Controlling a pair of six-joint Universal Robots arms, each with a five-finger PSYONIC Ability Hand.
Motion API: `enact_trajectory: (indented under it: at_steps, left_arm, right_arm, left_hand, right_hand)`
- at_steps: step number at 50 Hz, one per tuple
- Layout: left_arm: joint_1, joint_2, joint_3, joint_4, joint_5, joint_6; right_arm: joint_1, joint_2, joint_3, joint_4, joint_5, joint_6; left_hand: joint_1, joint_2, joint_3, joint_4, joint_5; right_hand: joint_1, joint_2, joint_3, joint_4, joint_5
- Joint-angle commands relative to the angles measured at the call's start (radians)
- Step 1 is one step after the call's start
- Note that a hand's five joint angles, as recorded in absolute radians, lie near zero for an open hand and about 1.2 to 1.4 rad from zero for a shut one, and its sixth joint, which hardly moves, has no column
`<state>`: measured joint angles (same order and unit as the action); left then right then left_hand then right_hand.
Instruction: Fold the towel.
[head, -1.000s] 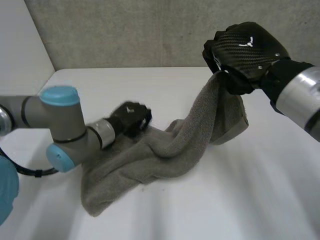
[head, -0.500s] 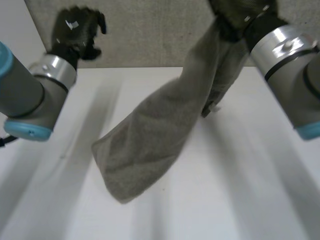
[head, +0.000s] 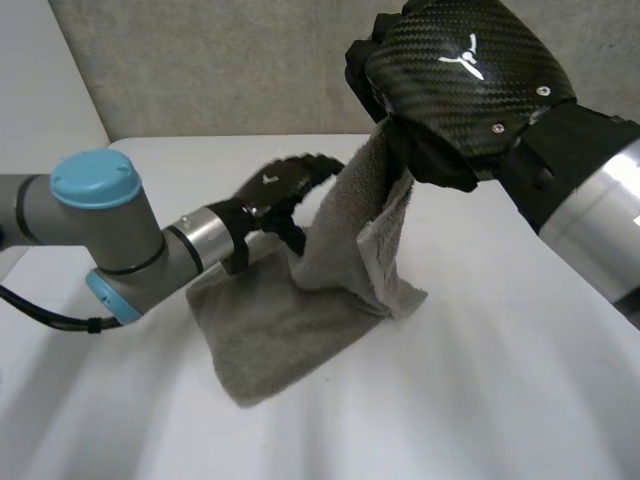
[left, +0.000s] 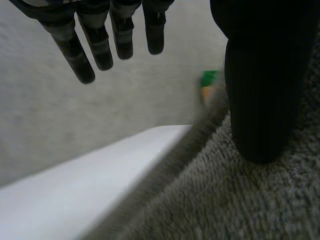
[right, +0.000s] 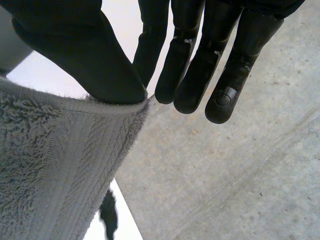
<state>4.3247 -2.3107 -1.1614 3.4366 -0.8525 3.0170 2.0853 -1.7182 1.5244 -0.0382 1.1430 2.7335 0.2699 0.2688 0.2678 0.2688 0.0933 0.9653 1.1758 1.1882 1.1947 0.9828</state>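
Folding in progress | towel (head: 270, 340): lower half flat on table (head: 500, 390), top edge raised above table | right hand (head: 460, 80): pinching raised edge, thumb against fingers | left hand (head: 272, 190): fingers straight, thumb at raised cloth well above table | advice: lay edge over squarely, left pinning.

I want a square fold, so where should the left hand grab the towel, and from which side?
Probably the raised part of the towel hanging below the right hand, coming in from the robot's left. The right hand pinches one corner high, so the rest drapes down and lies flat on the table; the raised part is nearest the left hand.
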Motion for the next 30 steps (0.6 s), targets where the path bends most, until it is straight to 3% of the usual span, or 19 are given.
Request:
enact_trajectory:
  at_steps: [1, 2, 3, 5, 7, 11, 13, 14, 16, 17, 20, 21, 22, 24, 25, 27, 30]
  left_arm:
    - [-0.007, -0.058, 0.0, -0.053, 0.093, -0.01]
    - [-0.007, -0.065, 0.003, -0.06, 0.104, -0.01]
    - [-0.007, -0.065, 0.003, -0.06, 0.104, -0.01]
    - [-0.005, -0.07, 0.014, -0.06, 0.096, -0.012]
    - [-0.002, -0.065, 0.025, -0.057, 0.086, -0.013]
    - [0.012, -0.049, 0.049, -0.056, 0.007, -0.015]
    - [0.026, -0.006, 0.069, -0.051, -0.139, -0.01]
    - [0.026, -0.006, 0.069, -0.051, -0.14, -0.01]
    - [0.055, 0.052, 0.075, -0.021, -0.273, -0.006]
    - [0.055, 0.053, 0.075, -0.02, -0.273, -0.006]
    - [0.079, 0.126, 0.077, 0.034, -0.357, -0.009]
    - [0.084, 0.167, 0.077, 0.071, -0.39, -0.01]
    - [0.084, 0.168, 0.077, 0.072, -0.39, -0.01]
    - [0.076, 0.265, 0.057, 0.159, -0.471, -0.006]
    - [0.076, 0.266, 0.057, 0.159, -0.471, -0.006]
    - [0.075, 0.376, 0.002, 0.255, -0.557, -0.006]
    - [0.072, 0.43, -0.04, 0.294, -0.574, -0.004]
  right_arm:
    - [-0.002, -0.024, 0.014, -0.005, 0.003, -0.002]
    - [-0.007, -0.021, 0.014, -0.009, 0.003, -0.002]
    - [-0.007, -0.021, 0.014, -0.009, 0.003, -0.002]
    - [-0.036, -0.012, 0.011, -0.012, 0.001, -0.003]
    - [-0.051, -0.008, 0.011, -0.012, -0.002, -0.003]
    - [-0.067, 0.051, 0.013, -0.019, -0.026, -0.005]
    - [-0.07, 0.162, -0.006, -0.022, -0.048, -0.018]
    - [-0.07, 0.163, -0.006, -0.022, -0.048, -0.018]
    - [-0.07, 0.259, -0.062, -0.035, -0.036, -0.049]
    - [-0.07, 0.259, -0.062, -0.035, -0.035, -0.049]
    - [-0.067, 0.345, -0.165, -0.058, 0.029, -0.066]
    - [-0.059, 0.382, -0.231, -0.08, 0.1, -0.069]
    - [-0.059, 0.382, -0.231, -0.08, 0.101, -0.069]
    - [-0.053, 0.426, -0.355, -0.162, 0.237, -0.077]
    - [-0.053, 0.427, -0.355, -0.163, 0.238, -0.077]
    - [-0.05, 0.437, -0.415, -0.283, 0.288, -0.074]
    - [-0.05, 0.436, -0.418, -0.327, 0.279, -0.071]
  left_hand:
    - [0.35, 0.352, 0.353, 0.352, 0.352]
    - [0.578, 0.58, 0.58, 0.58, 0.58]
    - [0.581, 0.582, 0.583, 0.582, 0.583]
    - [0.99, 0.991, 0.992, 0.991, 0.992]
    - [1.125, 1.126, 1.127, 1.126, 1.127]
    - [1.126, 1.127, 1.128, 1.127, 1.128]
    - [1.126, 1.127, 1.128, 1.127, 1.128]
    - [1.126, 1.127, 1.128, 1.127, 1.128]
    - [1.126, 1.127, 1.128, 1.127, 1.128]
    - [1.126, 1.127, 1.128, 1.127, 1.128]
    - [1.126, 1.127, 1.128, 1.127, 1.128]
    - [1.126, 1.127, 1.128, 1.127, 1.128]
    - [1.126, 1.127, 1.128, 1.127, 1.128]
    - [1.126, 1.127, 1.128, 1.127, 1.128]
    - [1.126, 1.127, 1.128, 1.127, 1.128]
    - [1.126, 1.127, 1.128, 1.127, 1.128]
    - [1.126, 1.127, 1.128, 1.127, 1.128]
  right_hand:
    - [0.431, 0.22, 0.208, 0.202, 0.239]
    - [0.431, 0.22, 0.208, 0.202, 0.239]
    - [0.431, 0.22, 0.208, 0.202, 0.239]
    - [0.431, 0.22, 0.208, 0.202, 0.239]
    - [0.431, 0.22, 0.208, 0.202, 0.239]
    - [0.431, 0.22, 0.208, 0.202, 0.239]
    - [0.431, 0.22, 0.208, 0.202, 0.239]
    - [0.431, 0.22, 0.208, 0.202, 0.239]
    - [0.431, 0.22, 0.208, 0.202, 0.239]
    - [0.431, 0.22, 0.208, 0.202, 0.239]
    - [0.431, 0.22, 0.208, 0.202, 0.239]
    - [0.431, 0.22, 0.208, 0.202, 0.239]
    - [0.431, 0.22, 0.208, 0.202, 0.239]
    - [0.431, 0.22, 0.208, 0.202, 0.239]
    - [0.431, 0.22, 0.208, 0.202, 0.239]
    - [0.431, 0.22, 0.208, 0.202, 0.239]
    - [0.431, 0.22, 0.208, 0.202, 0.239]
